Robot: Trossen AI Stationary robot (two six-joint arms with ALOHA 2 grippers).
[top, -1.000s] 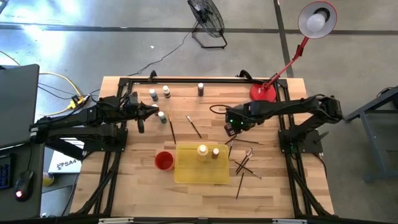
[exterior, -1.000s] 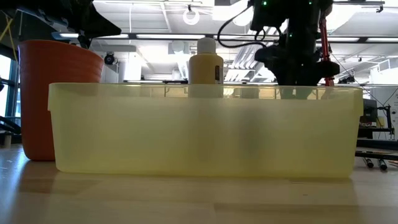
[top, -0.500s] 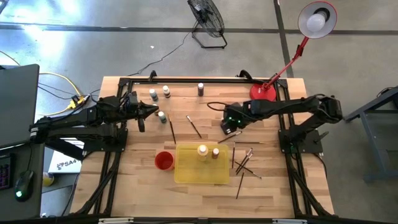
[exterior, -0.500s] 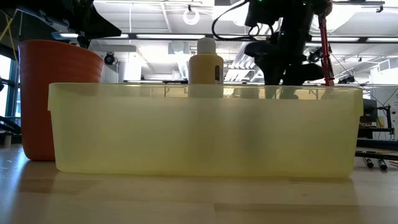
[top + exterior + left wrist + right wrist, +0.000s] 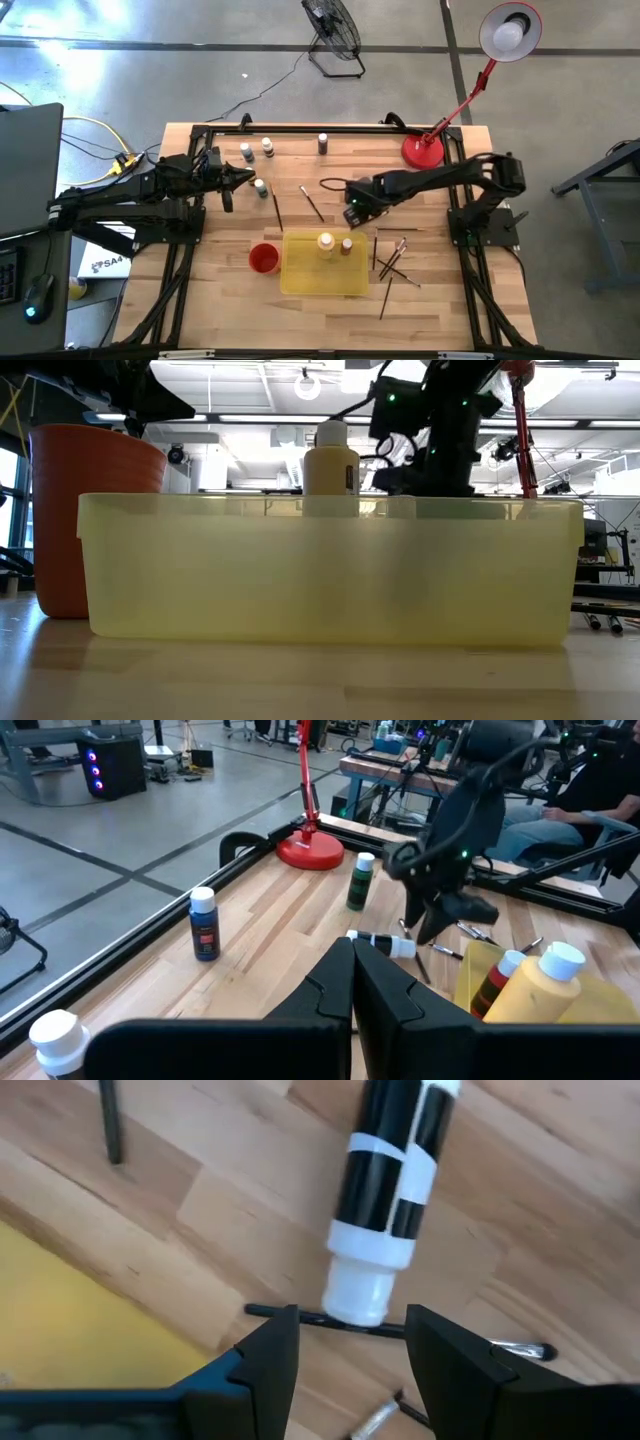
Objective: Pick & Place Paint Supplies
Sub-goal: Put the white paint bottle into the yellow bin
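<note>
My right gripper (image 5: 350, 213) hangs open just beyond the yellow tray's (image 5: 300, 275) far edge. In the right wrist view its open fingers (image 5: 265, 1355) stand over a black bottle with a white cap (image 5: 385, 1190) that lies on its side on the wood. The cap (image 5: 358, 1292) rests across a thin dark paintbrush (image 5: 290, 1315). The same bottle (image 5: 385, 943) shows in the left wrist view below that gripper (image 5: 440, 915). A yellowish bottle (image 5: 325, 242) and a brown one (image 5: 347, 245) stand in the tray. My left gripper (image 5: 238, 180) waits shut beside a small bottle (image 5: 260, 187).
A red cup (image 5: 263, 258) stands left of the tray. Three bottles (image 5: 245, 152), (image 5: 267, 147), (image 5: 322, 143) stand near the far edge. Two loose brushes (image 5: 277, 210), (image 5: 311, 203) lie mid-table, and a brush cluster (image 5: 395, 260) lies right of the tray. The red lamp base (image 5: 422, 148) sits far right.
My right gripper has moved toward the table's left, along the tray's far edge, from right of the brown bottle to a spot above the lying black bottle. My left arm has kept still.
</note>
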